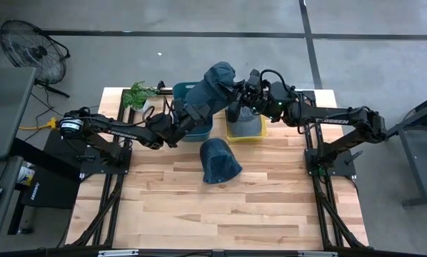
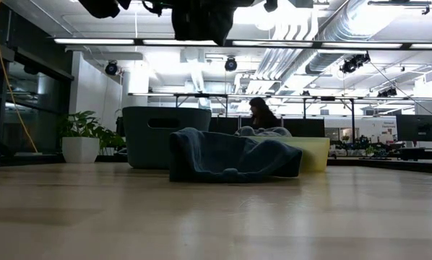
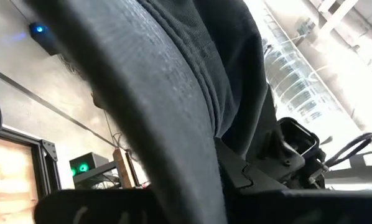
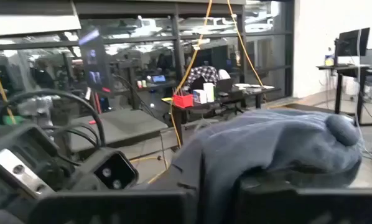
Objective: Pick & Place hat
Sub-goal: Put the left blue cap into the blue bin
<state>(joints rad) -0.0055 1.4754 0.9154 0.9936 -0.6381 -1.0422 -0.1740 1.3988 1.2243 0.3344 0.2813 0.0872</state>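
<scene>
Hat (image 1: 212, 84) held aloft between both grippers
Left gripper (image 1: 191, 108) clamped on its lower edge, right gripper (image 1: 239, 91) gripping opposite side; second hat (image 1: 218, 160) on table (image 1: 270, 207) below them

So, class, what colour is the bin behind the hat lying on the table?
Dark teal bin; the high view shows it best.

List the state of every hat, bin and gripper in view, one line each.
Raised hat: held in the air between both arms, above the bins.
Hat on table: lying slumped on the wood, untouched.
Teal bin: upright, behind the lying hat.
Yellow bin: upright, grey fabric inside.
Left gripper: shut on raised hat.
Right gripper: at the raised hat.
</scene>
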